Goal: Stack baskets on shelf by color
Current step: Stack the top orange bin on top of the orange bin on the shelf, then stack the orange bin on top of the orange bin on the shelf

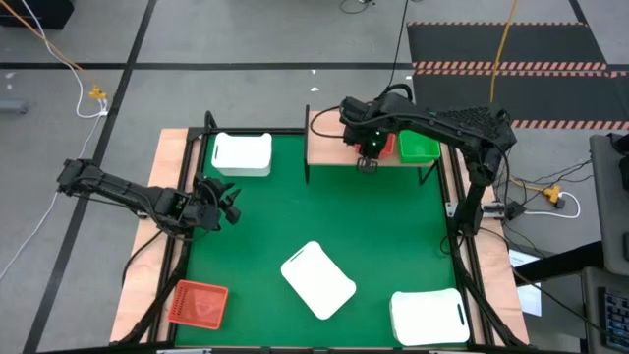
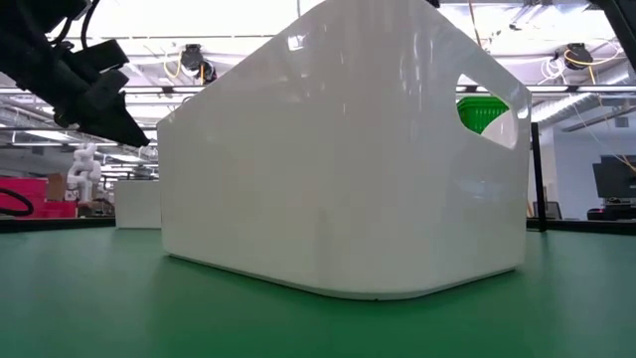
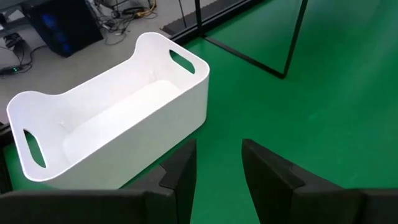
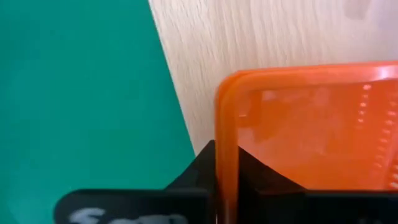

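The wooden shelf (image 1: 329,133) stands at the table's far edge. On it sit a green basket (image 1: 420,147) and, beside it, an orange-red basket (image 1: 389,145) (image 4: 311,124), on which my right gripper (image 1: 369,149) (image 4: 227,165) is shut from above. My left gripper (image 1: 224,204) (image 3: 217,168) hovers open over the table's left side, pointing at an upright white basket (image 1: 242,154) (image 3: 112,124) in the far left corner. A second white basket (image 1: 317,279) (image 2: 338,169) stands upright mid-table, and a third (image 1: 429,317) rests near right. Another orange-red basket (image 1: 199,302) sits at the near left corner. My right gripper holds the orange-red basket by its side wall, at the rim (image 4: 225,124) on the near side. One finger is inside the basket and one outside. The fingers come from above, pointing down. The basket sits level, apparently on the shelf top (image 4: 280,37).
Thin black shelf legs (image 3: 292,37) stand on the green table (image 1: 275,216) near the far edge. Open green surface lies between my left gripper and the mid-table white basket. Cables and a striped mat lie on the floor beyond the table.
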You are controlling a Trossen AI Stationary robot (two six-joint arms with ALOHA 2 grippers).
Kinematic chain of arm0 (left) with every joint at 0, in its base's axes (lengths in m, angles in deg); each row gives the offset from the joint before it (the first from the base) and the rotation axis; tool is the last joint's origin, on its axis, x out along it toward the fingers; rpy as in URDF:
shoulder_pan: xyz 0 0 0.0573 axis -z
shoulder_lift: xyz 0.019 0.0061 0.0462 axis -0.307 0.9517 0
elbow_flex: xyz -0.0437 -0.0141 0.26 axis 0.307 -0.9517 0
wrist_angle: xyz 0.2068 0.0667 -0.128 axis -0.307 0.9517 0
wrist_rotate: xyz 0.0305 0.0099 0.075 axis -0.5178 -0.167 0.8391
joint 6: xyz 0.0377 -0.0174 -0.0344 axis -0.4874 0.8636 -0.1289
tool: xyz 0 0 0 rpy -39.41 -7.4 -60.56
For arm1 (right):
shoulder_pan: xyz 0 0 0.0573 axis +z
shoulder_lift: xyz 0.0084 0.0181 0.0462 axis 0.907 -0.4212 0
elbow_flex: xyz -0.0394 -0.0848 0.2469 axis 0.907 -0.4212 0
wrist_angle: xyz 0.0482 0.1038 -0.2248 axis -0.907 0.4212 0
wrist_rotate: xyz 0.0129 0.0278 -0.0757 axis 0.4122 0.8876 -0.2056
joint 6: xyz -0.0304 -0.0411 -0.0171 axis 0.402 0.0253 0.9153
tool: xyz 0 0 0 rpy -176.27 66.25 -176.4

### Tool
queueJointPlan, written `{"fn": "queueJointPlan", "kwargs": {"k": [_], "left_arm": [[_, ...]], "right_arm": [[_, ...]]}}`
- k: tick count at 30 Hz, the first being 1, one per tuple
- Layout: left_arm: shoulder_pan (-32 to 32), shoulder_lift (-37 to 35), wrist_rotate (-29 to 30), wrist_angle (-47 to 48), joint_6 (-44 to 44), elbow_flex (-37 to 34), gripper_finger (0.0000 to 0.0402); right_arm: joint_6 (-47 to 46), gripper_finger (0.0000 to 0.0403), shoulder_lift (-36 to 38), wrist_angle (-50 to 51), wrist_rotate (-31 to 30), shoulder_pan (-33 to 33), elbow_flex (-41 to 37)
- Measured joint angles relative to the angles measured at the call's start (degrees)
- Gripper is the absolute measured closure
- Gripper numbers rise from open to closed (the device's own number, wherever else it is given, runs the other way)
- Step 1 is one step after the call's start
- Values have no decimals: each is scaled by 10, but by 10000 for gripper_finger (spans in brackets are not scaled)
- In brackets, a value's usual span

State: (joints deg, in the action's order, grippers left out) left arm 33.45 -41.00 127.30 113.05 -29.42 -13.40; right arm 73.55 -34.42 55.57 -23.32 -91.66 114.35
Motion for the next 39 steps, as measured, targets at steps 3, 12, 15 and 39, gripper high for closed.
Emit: {"fn": "queueJointPlan", "kwargs": {"k": [3,12,15,39], "left_arm": [[0,0,0,0,0,0,270],[0,0,0,0,1,0,270],[0,0,0,0,2,0,270],[0,0,0,0,3,0,270]], "right_arm": [[-1,394,13,1,1,0,0],[41,368,30,-10,25,33,-16],[43,370,31,-40,15,45,-41],[112,283,170,-150,-78,51,-61]]}}
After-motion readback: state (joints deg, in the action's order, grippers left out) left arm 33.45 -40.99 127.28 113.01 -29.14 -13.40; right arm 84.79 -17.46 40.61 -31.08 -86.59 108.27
